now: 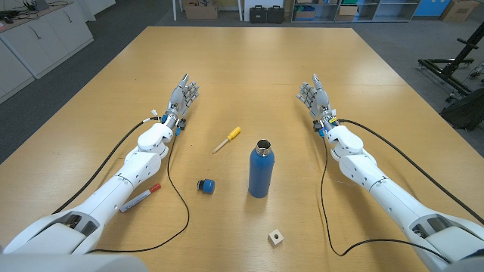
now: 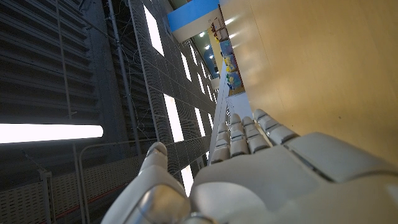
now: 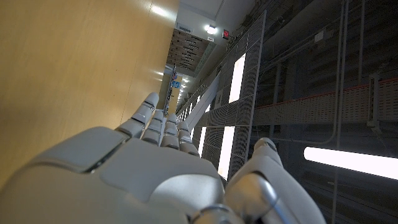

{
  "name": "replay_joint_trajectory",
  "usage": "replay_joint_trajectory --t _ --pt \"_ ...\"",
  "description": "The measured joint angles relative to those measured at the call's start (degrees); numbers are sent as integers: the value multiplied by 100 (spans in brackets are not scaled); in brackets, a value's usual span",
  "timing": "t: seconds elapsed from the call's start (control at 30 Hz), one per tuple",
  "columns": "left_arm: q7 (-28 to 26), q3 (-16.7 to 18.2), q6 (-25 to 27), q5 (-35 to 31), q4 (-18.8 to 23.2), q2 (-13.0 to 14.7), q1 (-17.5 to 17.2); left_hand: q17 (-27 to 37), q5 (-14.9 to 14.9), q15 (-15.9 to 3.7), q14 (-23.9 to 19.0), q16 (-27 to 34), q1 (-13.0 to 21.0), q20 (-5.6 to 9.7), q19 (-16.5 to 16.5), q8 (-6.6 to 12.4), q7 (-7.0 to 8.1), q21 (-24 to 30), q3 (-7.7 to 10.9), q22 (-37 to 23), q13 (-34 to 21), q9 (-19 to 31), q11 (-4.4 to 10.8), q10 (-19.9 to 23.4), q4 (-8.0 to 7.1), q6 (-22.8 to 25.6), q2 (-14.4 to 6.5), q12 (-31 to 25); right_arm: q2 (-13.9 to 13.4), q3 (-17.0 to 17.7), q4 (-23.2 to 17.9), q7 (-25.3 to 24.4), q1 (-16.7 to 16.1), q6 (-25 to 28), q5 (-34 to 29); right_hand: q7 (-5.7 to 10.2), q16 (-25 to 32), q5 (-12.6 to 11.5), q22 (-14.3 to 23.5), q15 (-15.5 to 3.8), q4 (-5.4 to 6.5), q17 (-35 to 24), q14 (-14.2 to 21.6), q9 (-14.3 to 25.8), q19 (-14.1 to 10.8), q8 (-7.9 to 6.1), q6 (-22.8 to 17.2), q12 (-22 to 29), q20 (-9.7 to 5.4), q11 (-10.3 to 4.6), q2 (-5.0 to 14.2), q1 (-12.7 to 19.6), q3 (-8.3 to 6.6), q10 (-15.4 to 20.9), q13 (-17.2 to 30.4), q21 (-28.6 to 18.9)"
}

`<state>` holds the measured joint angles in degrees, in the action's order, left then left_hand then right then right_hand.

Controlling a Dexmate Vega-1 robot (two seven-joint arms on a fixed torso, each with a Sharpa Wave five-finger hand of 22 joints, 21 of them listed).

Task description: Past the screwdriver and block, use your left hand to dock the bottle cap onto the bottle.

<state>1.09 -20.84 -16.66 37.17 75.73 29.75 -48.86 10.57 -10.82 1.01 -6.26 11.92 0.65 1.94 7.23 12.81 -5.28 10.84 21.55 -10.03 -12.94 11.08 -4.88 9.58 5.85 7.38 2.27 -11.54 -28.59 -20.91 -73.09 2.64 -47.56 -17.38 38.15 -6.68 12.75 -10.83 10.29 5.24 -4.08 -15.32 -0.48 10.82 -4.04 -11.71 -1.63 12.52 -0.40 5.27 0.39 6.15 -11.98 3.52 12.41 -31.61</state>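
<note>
A blue metal bottle stands upright with its mouth uncovered near the table's middle. Its blue and black cap lies on the table to the bottle's left. A yellow-handled screwdriver lies beyond the cap, and a small pale block sits near the front edge. My left hand stands on its edge at the far left, fingers straight, holding nothing; it appears again in the left wrist view. My right hand stands likewise at the far right, empty, also seen from its wrist.
A red and grey marker lies beside my left forearm. Black cables trail over the wooden table from both arms. Cabinets, boxes and equipment stand on the floor beyond the table's edges.
</note>
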Motion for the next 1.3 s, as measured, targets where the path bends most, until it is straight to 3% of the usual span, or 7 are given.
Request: replay_joint_trajectory --t 0.4,0.73,1.3 --pt "-69 45 -40 -9 152 57 -140 0 0 -27 -73 0 0 -12 57 37 -1 0 0 0 16 -1 49 110 0 62 0 -33 3 18 -32 -6 2 -44 -12 -30 0 0 0 27 -23 6 33 0 -31 -1 -76 21 31 29 52 52 -23 30 -17 0" --pt "-112 93 -106 -9 338 125 -298 -1 0 -30 -132 44 0 -7 116 37 31 43 -1 1 16 -1 59 182 0 154 -1 -55 -3 13 -172 -143 -91 -134 -135 -50 66 0 -1 -22 -70 44 207 -1 -215 -40 -176 45 11 -9 151 151 -70 141 -68 0" --pt "-303 264 -127 30 1120 405 -917 -1 0 -31 -257 44 58 -13 218 88 29 42 24 2 42 -1 48 253 25 236 -59 -55 -137 20 -574 -263 -329 -122 -189 -49 66 0 -2 -26 -94 43 311 -1 -308 -67 -238 85 41 35 174 172 -93 246 -70 0"
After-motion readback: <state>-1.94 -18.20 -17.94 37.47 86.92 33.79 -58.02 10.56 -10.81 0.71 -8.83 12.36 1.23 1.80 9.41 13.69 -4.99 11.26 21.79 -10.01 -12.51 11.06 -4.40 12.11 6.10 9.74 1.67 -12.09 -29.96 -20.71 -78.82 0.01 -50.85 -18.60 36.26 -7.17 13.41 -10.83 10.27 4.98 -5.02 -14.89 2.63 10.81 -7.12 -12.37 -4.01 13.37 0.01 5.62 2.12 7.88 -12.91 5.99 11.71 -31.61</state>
